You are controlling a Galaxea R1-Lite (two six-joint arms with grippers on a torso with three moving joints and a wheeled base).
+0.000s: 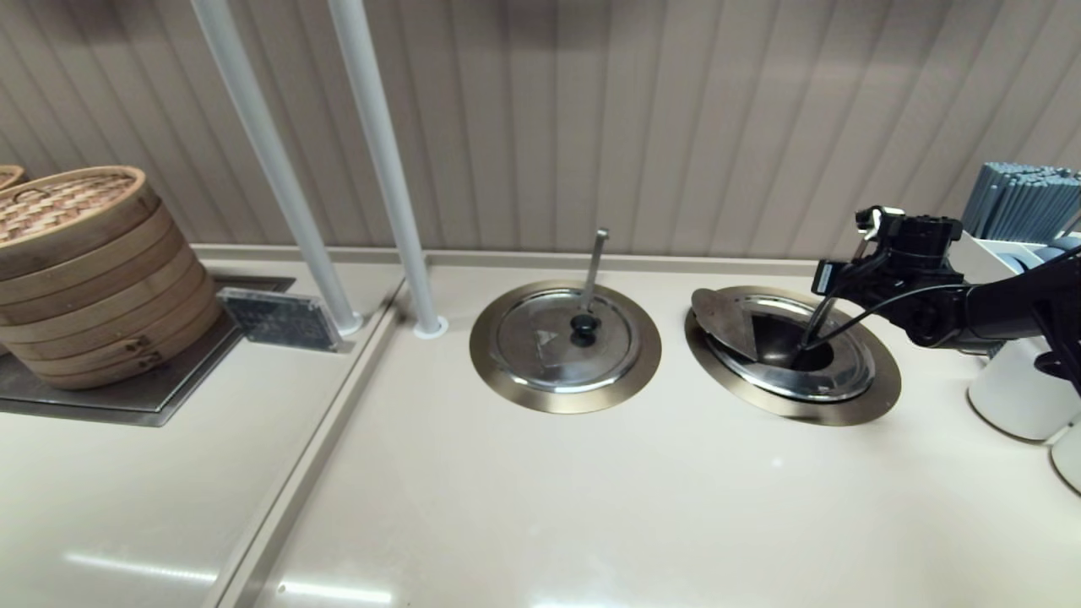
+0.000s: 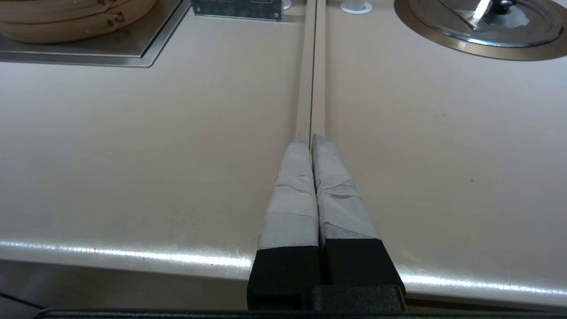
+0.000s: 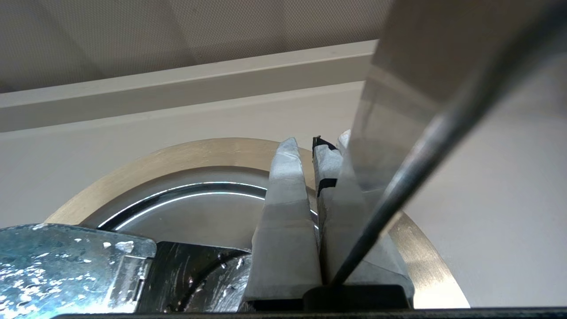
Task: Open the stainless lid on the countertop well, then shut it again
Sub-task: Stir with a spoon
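Note:
The countertop well's brass ring [image 1: 878, 397] [image 3: 186, 155] lies at the right of the counter. Its stainless lid [image 1: 832, 371] stands partly open: a hinged flap [image 1: 731, 325] is folded back toward the left, and its droplet-covered underside [image 3: 66, 266] shows. A dark opening [image 1: 790, 339] lies beneath it. The long slanting ladle handle [image 1: 832, 304] [image 3: 421, 150] rises out of the well. My right gripper [image 1: 844, 283] [image 3: 312, 148] hovers over the well's right side, shut, with the handle crossing in front of it. The knob is hidden. My left gripper [image 2: 310, 139] is shut and parked over the counter's front edge.
The twin lid [image 1: 564, 338] [image 2: 487, 22], with a black knob and a near-vertical ladle handle, sits closed left of the well. Stacked bamboo steamers [image 1: 84, 270] stand far left, two white poles [image 1: 397, 169] behind, and white containers [image 1: 1013, 397] at the right edge.

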